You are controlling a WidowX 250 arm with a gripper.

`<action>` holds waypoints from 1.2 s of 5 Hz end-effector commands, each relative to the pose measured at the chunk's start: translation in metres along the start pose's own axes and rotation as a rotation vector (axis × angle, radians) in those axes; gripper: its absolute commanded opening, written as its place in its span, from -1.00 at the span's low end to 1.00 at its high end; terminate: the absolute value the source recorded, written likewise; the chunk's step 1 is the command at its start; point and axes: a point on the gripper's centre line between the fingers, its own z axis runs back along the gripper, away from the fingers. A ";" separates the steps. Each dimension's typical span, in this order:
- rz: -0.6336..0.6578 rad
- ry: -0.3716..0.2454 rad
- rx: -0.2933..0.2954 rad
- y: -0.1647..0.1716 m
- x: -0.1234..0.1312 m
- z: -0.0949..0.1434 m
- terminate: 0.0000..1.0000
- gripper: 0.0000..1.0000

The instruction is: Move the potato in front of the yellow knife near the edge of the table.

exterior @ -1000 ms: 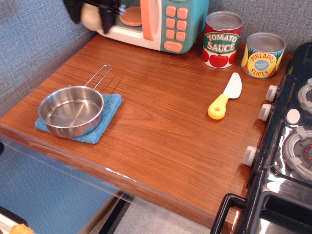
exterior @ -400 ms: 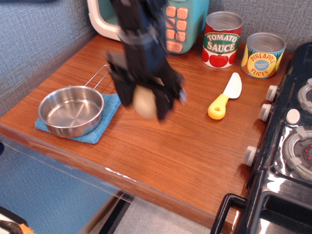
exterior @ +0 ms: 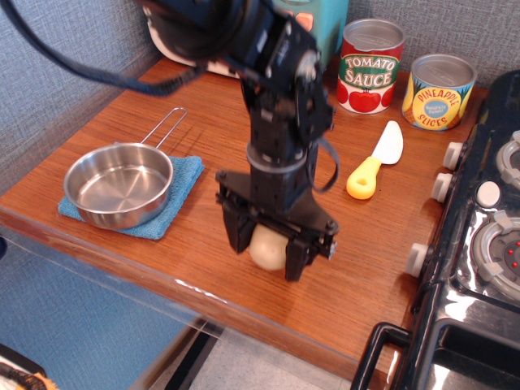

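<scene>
The pale cream potato sits between the black fingers of my gripper, low over the reddish-brown table close to its rounded front edge. The gripper is shut on the potato; I cannot tell whether the potato touches the wood. The yellow knife, yellow handle and white blade, lies farther back and to the right, near the stove. The black arm reaches down from the upper left and hides the table's middle behind it.
A steel pan stands on a blue cloth at the left. A tomato sauce can and a pineapple slices can stand at the back. A black toy stove fills the right side. A toy microwave is at the back.
The arm has carried the potato from the back left by the microwave, across the table's middle, down to the front edge. The knife, pan and cans have not moved.
</scene>
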 end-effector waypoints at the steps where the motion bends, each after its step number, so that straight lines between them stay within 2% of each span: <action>1: -0.019 -0.006 -0.005 -0.003 -0.006 -0.003 -1.00 -1.00; 2: -0.056 -0.018 -0.007 -0.006 -0.004 0.005 -1.00 1.00; 3: -0.060 -0.056 -0.016 -0.006 -0.002 0.020 -1.00 1.00; 4: -0.036 -0.125 -0.035 -0.001 0.002 0.050 -1.00 1.00; 5: 0.016 -0.189 -0.021 0.018 0.011 0.092 -1.00 1.00; 6: 0.126 -0.170 0.025 0.053 0.020 0.105 -1.00 1.00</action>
